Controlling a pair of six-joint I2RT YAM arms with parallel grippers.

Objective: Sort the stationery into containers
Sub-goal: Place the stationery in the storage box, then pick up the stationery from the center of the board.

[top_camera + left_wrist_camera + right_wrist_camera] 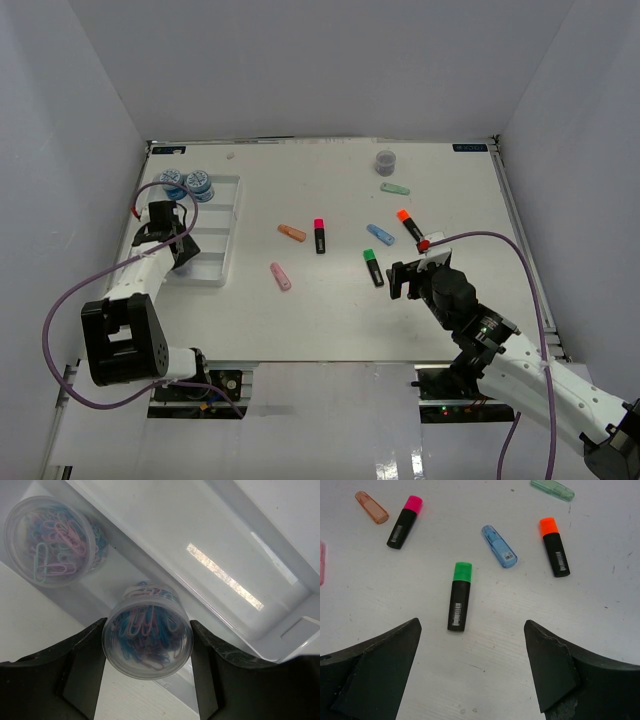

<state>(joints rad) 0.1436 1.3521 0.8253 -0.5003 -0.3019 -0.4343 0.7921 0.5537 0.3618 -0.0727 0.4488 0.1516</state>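
Left gripper (147,630) has its fingers (82,672) pressed against opposite sides of a round clear jar (147,652) packed with blue and pink paper clips, so it reads as clamped on that jar. The jar hangs over a long compartment toward the near end of the white tray (213,255), near a second jar (50,537) of clips that sits in the same compartment. Whether the held jar's base touches the tray floor cannot be told. The likeliest trouble, as I judge it, comes at release: the jar is close to one of the tray's dividers, so letting go there could leave it perched on the ridge or tipping onto its side, and a sideways drift could knock the second jar. The left arm rises from its base below the tray's near end and reaches along the tray's left side, wrist pitched down into it. The right gripper (474,630), jaws wide apart and holding nothing, is well to the right of the tray, looking down on the green-capped highlighter (459,597). The blue marker (499,546) and the orange-capped highlighter (554,550) lie apart on the table (330,320), farther from the tray.
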